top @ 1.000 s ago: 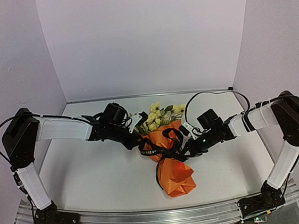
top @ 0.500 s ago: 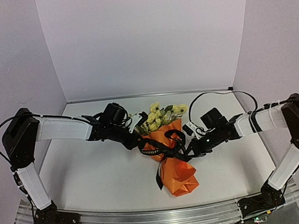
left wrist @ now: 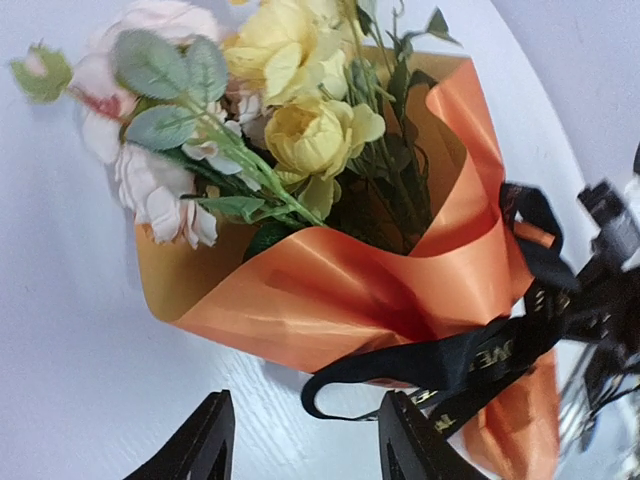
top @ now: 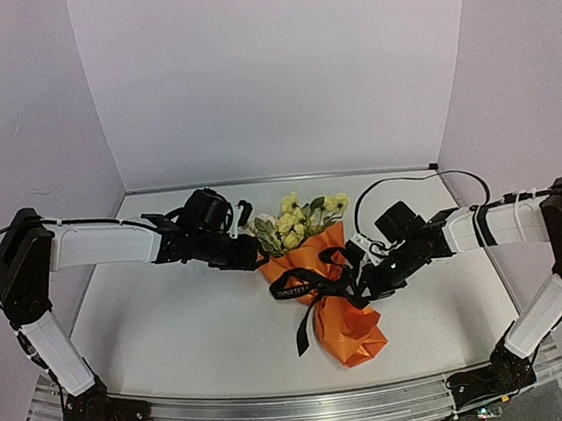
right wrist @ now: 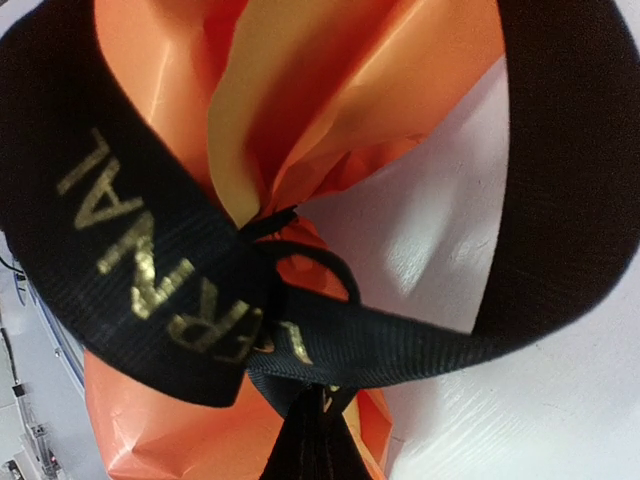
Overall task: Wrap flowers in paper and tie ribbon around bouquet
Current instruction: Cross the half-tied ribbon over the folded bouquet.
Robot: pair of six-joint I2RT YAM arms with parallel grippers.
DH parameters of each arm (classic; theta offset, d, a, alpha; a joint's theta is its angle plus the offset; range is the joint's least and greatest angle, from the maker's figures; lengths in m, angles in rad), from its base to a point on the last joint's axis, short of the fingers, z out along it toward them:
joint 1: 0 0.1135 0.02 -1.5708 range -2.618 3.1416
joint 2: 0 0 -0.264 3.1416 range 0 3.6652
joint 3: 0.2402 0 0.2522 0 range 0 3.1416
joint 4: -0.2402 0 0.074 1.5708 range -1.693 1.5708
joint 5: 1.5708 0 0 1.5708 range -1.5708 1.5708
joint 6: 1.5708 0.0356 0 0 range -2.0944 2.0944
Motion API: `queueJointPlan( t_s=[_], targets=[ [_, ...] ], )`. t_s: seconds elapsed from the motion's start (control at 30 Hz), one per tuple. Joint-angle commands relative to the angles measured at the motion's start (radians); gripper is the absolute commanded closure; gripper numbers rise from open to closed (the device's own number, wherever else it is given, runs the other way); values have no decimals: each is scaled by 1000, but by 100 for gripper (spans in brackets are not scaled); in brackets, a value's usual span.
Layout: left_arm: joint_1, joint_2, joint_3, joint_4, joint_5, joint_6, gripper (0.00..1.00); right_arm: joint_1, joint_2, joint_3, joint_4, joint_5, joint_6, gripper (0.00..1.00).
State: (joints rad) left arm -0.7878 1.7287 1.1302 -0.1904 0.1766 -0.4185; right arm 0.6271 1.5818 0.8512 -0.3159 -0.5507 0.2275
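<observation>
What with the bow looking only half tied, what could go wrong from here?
1. Only the right gripper pinches the ribbon; the left gripper stands open on nothing, so a pull may drag the bouquet across the table instead of tightening the tie.
2. The ribbon lies in slack loops around the paper, so the tie might slip and the cone open.
3. A loose ribbon loop lies just ahead of the left fingers and might snag.
</observation>
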Motion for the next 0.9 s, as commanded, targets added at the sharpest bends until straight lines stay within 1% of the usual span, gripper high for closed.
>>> queueJointPlan(
  t_s=[0.0, 0.03, 0.1, 0.23, 0.37, 0.47, 0.63, 0.87],
  targets=[
    [7, -80, -124, 79, 46, -460, 48, 55, 21, 54, -29, 85, 7, 100],
    [8, -90, -158, 142, 66, -545, 48, 83, 30, 59, -28, 106, 11, 100],
    [9, -110, -219, 226, 83, -648, 48, 125, 48, 64, -5, 155, 30, 100],
    [17, -151, -260, 238, 100, -722, 50, 192, 96, 96, 75, 219, 122, 100],
    [61, -232, -370, 294, 126, -852, 50, 260, 166, 192, 82, 305, 155, 100],
    [68, -270, -427, 329, 122, -908, 50, 272, 193, 232, 83, 341, 169, 100],
    [57, -246, -435, 427, 144, -959, 48, 272, 207, 265, 69, 344, 173, 100],
    [-1, -130, -432, 570, 123, -1102, 45, 273, 205, 266, 54, 340, 168, 100]
  ],
)
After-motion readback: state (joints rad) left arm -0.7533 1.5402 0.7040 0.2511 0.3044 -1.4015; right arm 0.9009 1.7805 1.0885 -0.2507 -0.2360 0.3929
